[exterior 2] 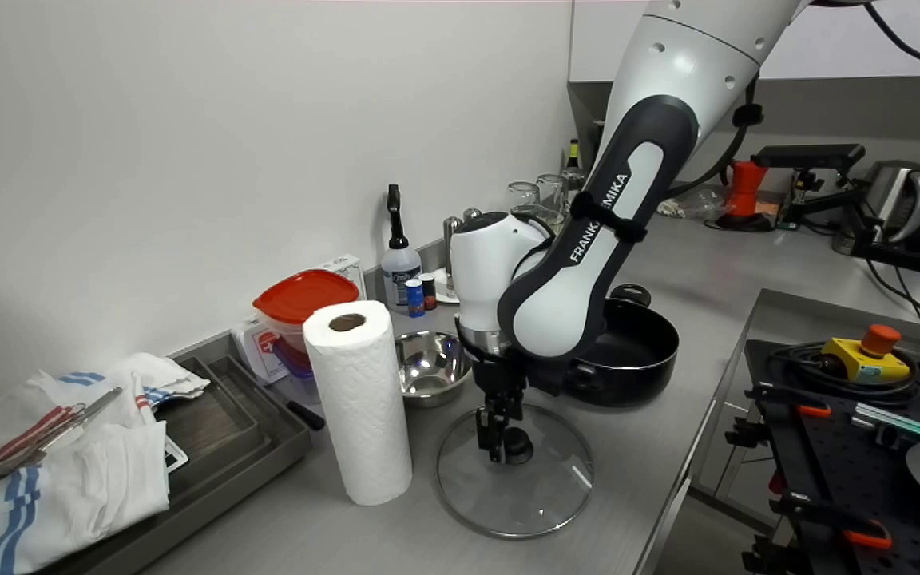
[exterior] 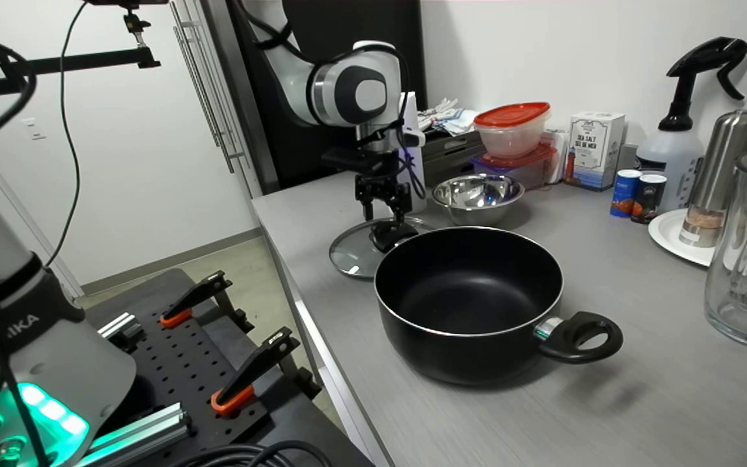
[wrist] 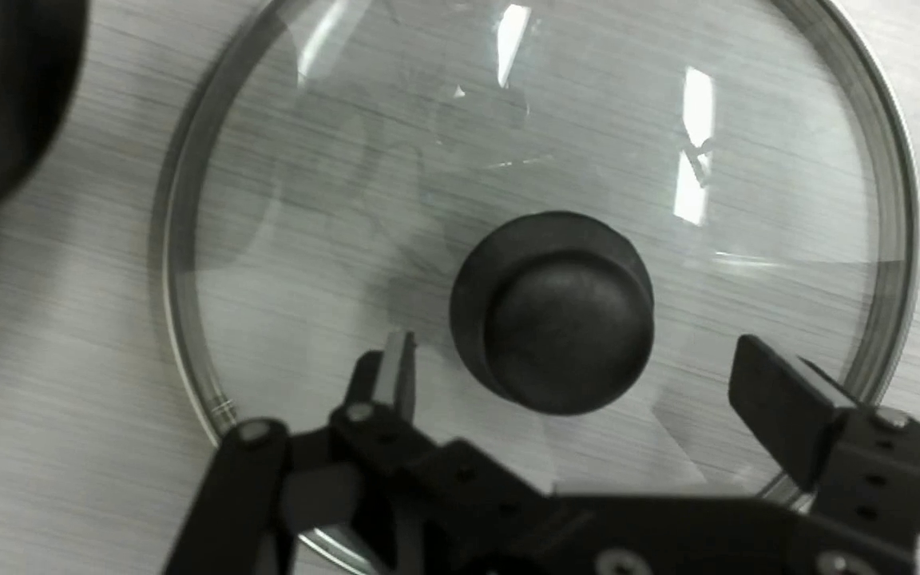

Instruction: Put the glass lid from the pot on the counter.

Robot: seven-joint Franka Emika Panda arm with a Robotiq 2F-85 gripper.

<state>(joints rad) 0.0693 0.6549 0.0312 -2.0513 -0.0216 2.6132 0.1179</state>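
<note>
- Since the glass lid [exterior 2: 528, 491] lies flat on the surface [exterior: 542, 425], near but apart from the uncovered pot [exterior: 458, 353], placement looks done; backing away seems all that remains.
- Gripper [wrist: 573, 355] low over the lid, jaws apart, black knob [wrist: 568, 331] between them in the wrist view, neither visibly touching it.
- Main hazard: sideways drift before rising clear; a jaw could snag the knob, dragging the lid toward the surface's nearby edge.
- Paper towel roll [exterior 2: 360, 407] stands near; a wide swing might topple it.
</note>
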